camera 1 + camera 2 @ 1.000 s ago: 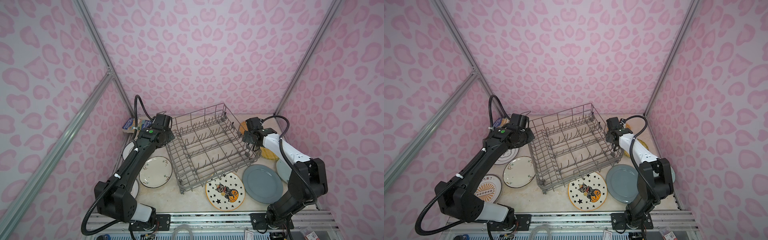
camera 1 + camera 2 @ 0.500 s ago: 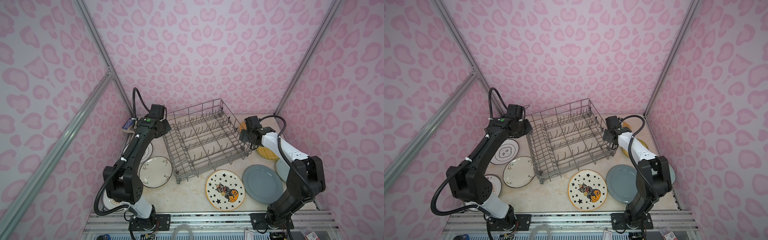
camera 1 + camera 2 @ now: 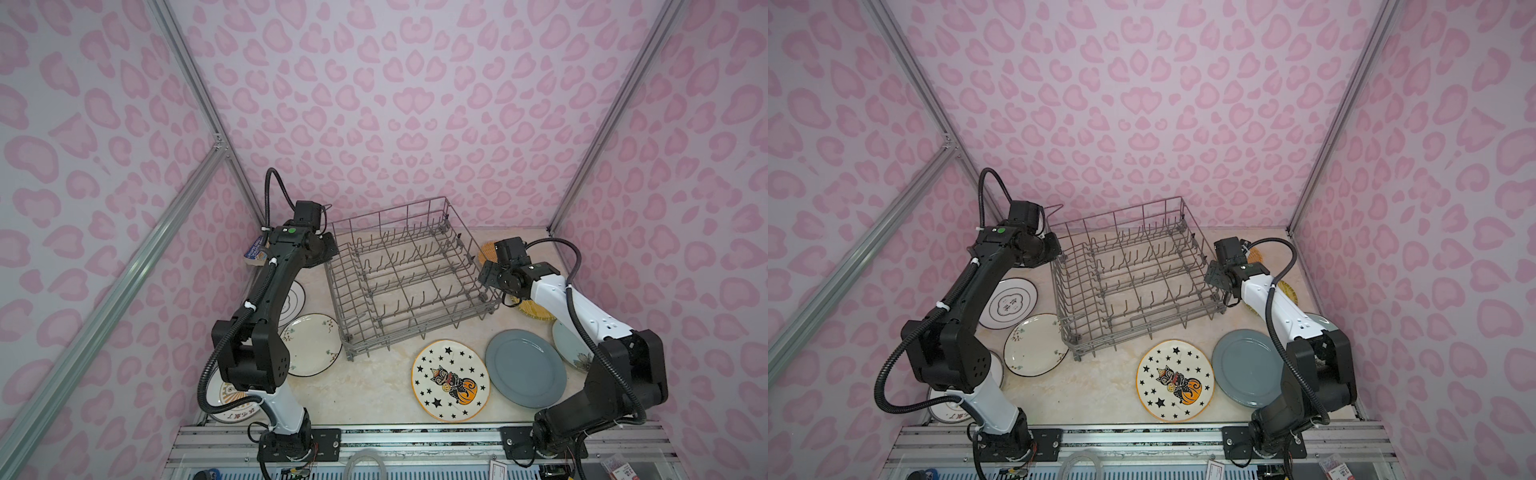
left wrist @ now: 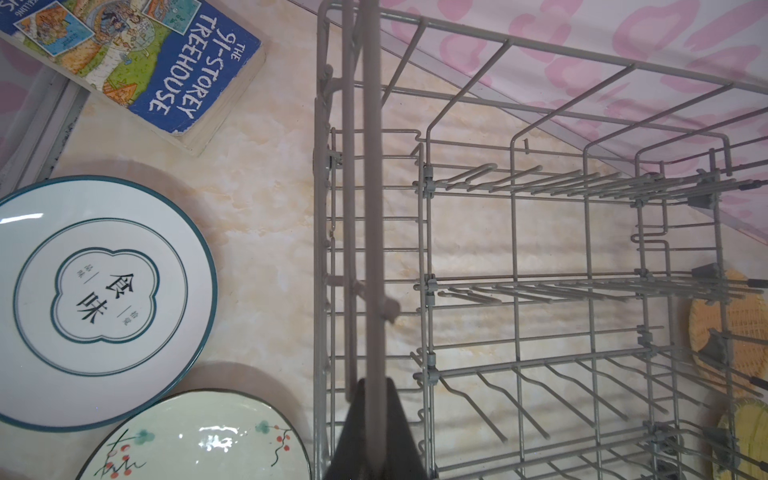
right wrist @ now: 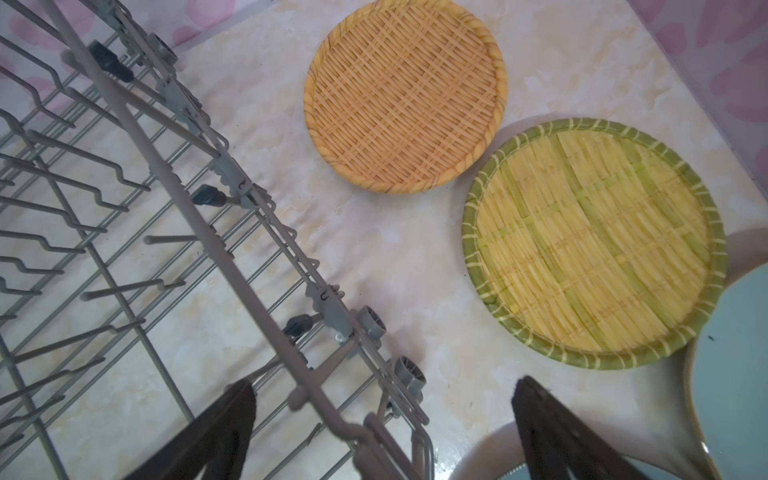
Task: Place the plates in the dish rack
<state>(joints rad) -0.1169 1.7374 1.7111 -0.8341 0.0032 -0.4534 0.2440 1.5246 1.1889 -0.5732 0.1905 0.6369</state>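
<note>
Pink-patterned walls (image 3: 395,104) enclose a marbled table (image 3: 374,399); the dish rack (image 3: 407,274) stands mid-table, plates (image 3: 451,380) flat around it. The left tool (image 4: 376,419) clamps the rack's rim; the right tool (image 5: 384,384), wide open, straddles the opposite rim.

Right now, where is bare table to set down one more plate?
Largest free patch: the front middle, bordered by the dish rack, the floral plate and the cat-and-pumpkin plate. A smaller one lies between the blue book, the teal-rimmed plate and the rack's side. Crowded: the right side, with the yellow woven plate, grey-blue plate and pale blue-green plate close together.
</note>
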